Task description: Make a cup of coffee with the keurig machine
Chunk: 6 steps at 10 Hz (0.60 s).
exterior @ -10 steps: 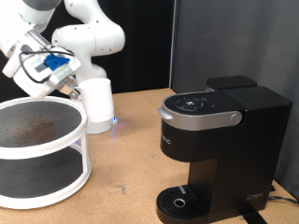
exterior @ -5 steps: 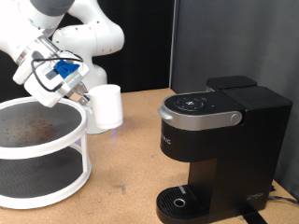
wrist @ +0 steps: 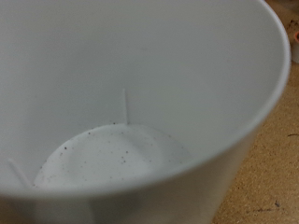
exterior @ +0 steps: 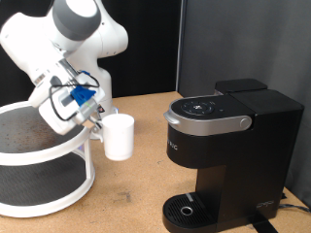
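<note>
My gripper point(exterior: 98, 123) is shut on the white cup point(exterior: 119, 137) and holds it in the air beside the white two-tier stand, to the exterior view's left of the keurig machine point(exterior: 225, 153). The cup is upright or slightly tilted. The machine stands at the exterior view's right with its silver-grey lid handle point(exterior: 207, 123) down and its round drip base point(exterior: 187, 210) bare. In the wrist view the cup's empty white inside point(wrist: 121, 140) fills the picture, with dark specks on its bottom; the fingers do not show there.
A white round two-tier stand point(exterior: 44, 160) with a brown-stained top shelf sits at the exterior view's left. The wooden table point(exterior: 136, 184) stretches between stand and machine. A black backdrop stands behind.
The arm has carried the cup down and towards the exterior view's right, from beside the stand's back edge to lower, nearer the machine.
</note>
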Each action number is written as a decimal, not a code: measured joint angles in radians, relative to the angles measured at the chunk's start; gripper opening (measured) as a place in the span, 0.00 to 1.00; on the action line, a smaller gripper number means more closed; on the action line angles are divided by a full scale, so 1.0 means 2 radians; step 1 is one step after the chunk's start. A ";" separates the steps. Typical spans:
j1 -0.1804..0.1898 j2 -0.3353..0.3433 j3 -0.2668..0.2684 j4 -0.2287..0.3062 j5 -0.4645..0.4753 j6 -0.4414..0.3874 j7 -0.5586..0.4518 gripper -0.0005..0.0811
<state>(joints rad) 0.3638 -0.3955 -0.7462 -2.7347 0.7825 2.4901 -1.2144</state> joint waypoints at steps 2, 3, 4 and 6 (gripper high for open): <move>0.033 0.045 -0.004 0.004 0.051 0.022 -0.021 0.09; 0.050 0.068 -0.008 0.009 0.094 0.031 -0.048 0.09; 0.065 0.093 -0.009 0.015 0.138 0.036 -0.077 0.09; 0.084 0.146 -0.008 0.031 0.222 0.036 -0.133 0.09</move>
<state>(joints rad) 0.5310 -0.1026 -0.7629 -2.6731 1.2264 2.5625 -1.4814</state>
